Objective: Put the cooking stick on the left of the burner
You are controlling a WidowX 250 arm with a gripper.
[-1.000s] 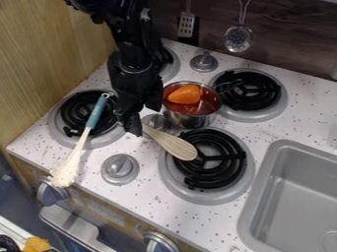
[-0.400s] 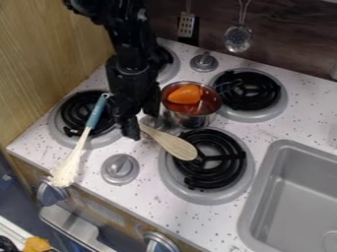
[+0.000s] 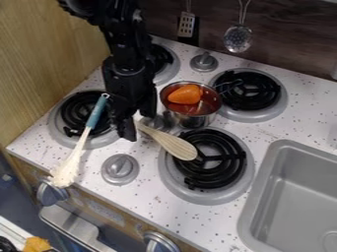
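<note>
Pale wooden spatula (image 3: pixel 173 145) lay with its blade over the black-coiled burner (image 3: pixel 204 196) nearest the grey sink (image 3: pixel 253 206). Its handle end was at my black two-finger gripper (image 3: pixel 139 126), open, nothing gripped. Risk noted — closing off-line could have twisted the handle away or nudged the shiny metal pot (image 3: pixel 188 121).

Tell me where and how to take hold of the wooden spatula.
Grip the wooden spatula by its narrow handle, just behind where it widens, I'd say. Come straight down, with the claw closing across the handle's width: that part is slim, while the blade is broad and flat. The pot stands close by, so coming from the side looks riskier.
</note>
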